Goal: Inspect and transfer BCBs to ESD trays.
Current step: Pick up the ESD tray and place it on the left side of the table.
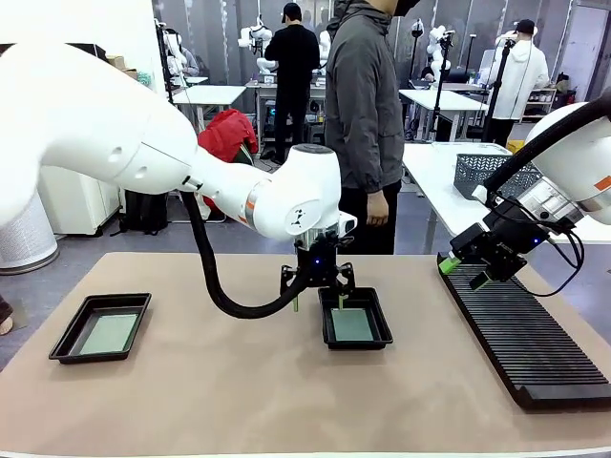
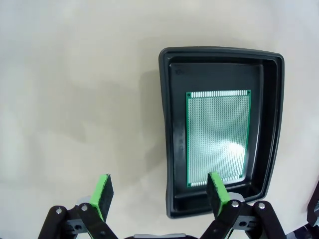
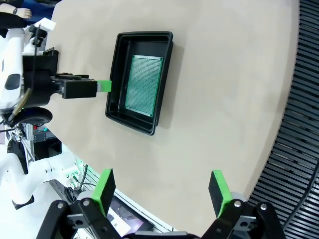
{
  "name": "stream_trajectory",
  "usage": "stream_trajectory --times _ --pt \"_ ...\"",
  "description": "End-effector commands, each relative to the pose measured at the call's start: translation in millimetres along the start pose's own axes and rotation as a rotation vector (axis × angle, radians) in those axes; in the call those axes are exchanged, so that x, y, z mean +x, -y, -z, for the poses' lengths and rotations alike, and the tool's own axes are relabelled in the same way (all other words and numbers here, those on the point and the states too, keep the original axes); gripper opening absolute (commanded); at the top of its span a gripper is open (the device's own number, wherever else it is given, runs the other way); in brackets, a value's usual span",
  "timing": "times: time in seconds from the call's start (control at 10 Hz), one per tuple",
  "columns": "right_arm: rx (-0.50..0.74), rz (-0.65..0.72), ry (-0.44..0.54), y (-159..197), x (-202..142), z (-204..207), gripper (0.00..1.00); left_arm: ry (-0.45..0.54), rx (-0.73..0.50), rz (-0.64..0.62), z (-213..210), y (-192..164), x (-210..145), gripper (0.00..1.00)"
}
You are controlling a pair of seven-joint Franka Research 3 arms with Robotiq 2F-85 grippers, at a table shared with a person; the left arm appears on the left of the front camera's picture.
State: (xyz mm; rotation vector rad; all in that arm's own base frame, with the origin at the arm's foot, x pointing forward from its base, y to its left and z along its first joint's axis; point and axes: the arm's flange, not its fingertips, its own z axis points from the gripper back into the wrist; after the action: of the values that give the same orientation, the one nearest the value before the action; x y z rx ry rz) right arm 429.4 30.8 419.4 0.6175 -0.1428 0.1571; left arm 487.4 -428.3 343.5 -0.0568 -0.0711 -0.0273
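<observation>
Hovering wide open and empty over the middle ESD tray (image 1: 355,327), left end effector (image 1: 318,301); one BCB (image 2: 218,137) lying flat inside, another BCB (image 1: 108,333) in the left tray (image 1: 100,327). Right end effector (image 1: 465,273) open above the rack (image 1: 523,329). Transfer still under way.

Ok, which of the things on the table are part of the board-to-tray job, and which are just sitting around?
Job:
- shallow black plastic tray, middle, holding a flat green circuit board
- matching black tray, left, holding a second green board
- long black ribbed rack

Lying about:
- grey wire-mesh basket on the far table
</observation>
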Motion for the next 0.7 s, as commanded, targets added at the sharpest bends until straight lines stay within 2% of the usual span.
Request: stream_trajectory --times 0.0,0.3,0.4,0.6 --pt "-0.004 0.019 0.011 -2 1 1 1.0 0.032 0.023 0.003 13 8 8 1.0" --pt "-0.004 0.019 0.011 -2 1 1 1.0 0.029 0.025 0.003 26 13 14 1.0" --pt "-0.004 0.019 0.011 -2 1 1 1.0 -0.001 0.009 0.005 20 8 9 1.0" --pt "-0.004 0.019 0.011 -2 1 1 1.0 -0.001 0.009 0.005 20 8 9 1.0"
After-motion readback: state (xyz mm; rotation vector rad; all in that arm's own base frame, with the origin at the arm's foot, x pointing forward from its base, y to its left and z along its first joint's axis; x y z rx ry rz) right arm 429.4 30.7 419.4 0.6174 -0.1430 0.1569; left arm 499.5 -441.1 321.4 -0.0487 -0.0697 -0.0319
